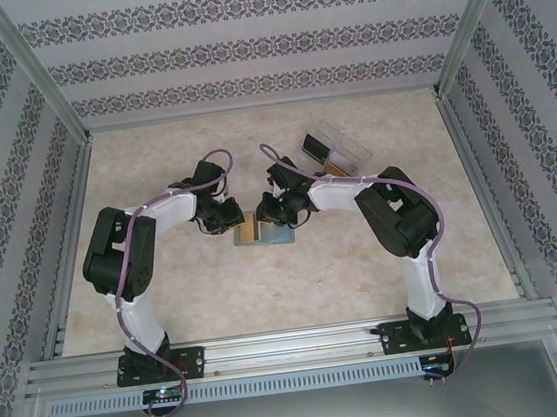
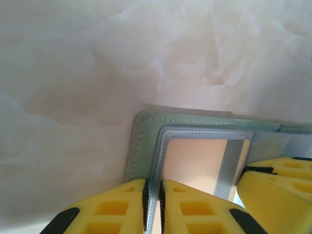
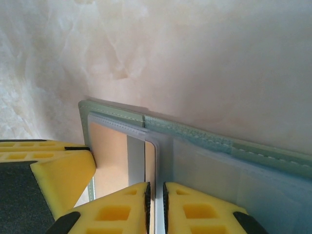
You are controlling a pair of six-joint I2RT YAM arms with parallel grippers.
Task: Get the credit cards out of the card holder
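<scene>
Both arms meet at centre of the top view, most of the card holder (image 1: 278, 235) on the table (image 1: 219, 306) showing between and below the grippers; gold-and-grey on the left, blue-green on the right. Left wrist view, bottom centre: left gripper (image 2: 152, 207) fingers nearly pressed together, pinching the holder's stitched pocket edge. Right wrist view, bottom centre: right gripper (image 3: 156, 207) same, nipping the clear pocket rim. Peach-gold credit card (image 2: 195, 163) sits in the pocket behind the window, probably the golden one, colour washed out; lower end cut off. Card count unreadable. Clear plastic box (image 1: 337, 149) upper right of centre, contents blurred.
</scene>
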